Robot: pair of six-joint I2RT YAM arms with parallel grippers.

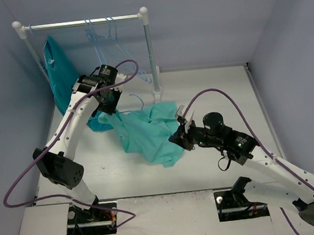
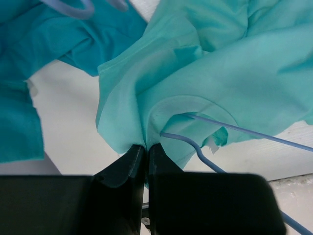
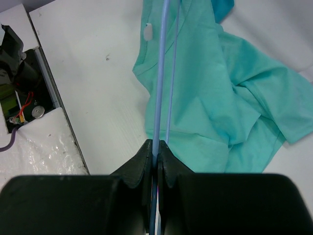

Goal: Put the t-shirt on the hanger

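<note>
The mint-green t-shirt [image 1: 147, 132] lies crumpled on the white table between the arms. My left gripper [image 1: 109, 108] is shut on a fold of its cloth beside the neck opening [image 2: 146, 147]. The pale-blue hanger [image 3: 159, 98] runs into the shirt. Its wire and bent hook show at the neck in the left wrist view [image 2: 195, 144], next to the small white tag [image 2: 212, 145]. My right gripper [image 1: 179, 137] is at the shirt's right edge, shut on the hanger's wire [image 3: 157, 147]. The shirt spreads beyond it [image 3: 220, 98]. Part of the hanger is hidden under cloth.
A white-and-metal clothes rail [image 1: 82, 22] stands at the back left with several spare blue hangers [image 1: 103, 34]. A darker turquoise garment [image 1: 59, 71] [image 2: 29, 58] hangs from it and reaches the table beside the left gripper. Blue walls enclose the table.
</note>
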